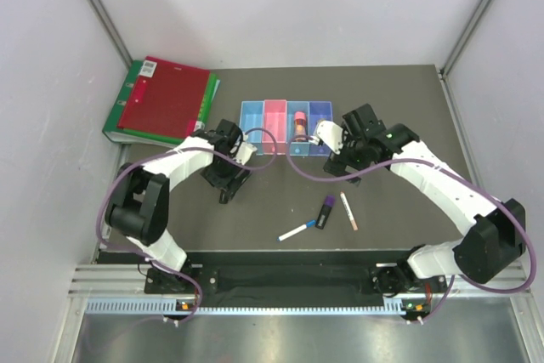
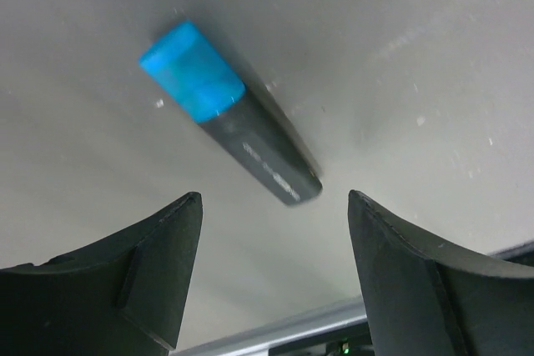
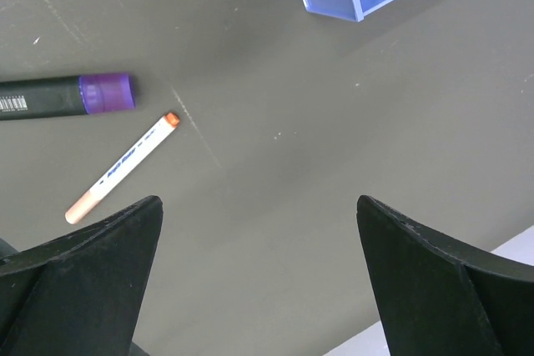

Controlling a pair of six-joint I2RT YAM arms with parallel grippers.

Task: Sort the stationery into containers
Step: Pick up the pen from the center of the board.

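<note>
Left claw (image 2: 275, 206) spread open and empty over blue-black highlighter (image 2: 234, 127) lying on tabletop (image 2: 417, 56), arm masking it in top view, right claw (image 3: 259, 206) released, near purple-black highlighter (image 3: 67, 95) and thin pinkish pen (image 3: 123, 167), red binder (image 1: 166, 95) only in top view, row of bins also partly in right wrist view

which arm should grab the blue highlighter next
Left. The left gripper, open, hangs right over the blue highlighter, which lies flat between its jaws. The right gripper, also open, is by the bins, nearer the purple highlighter and pen.
</note>
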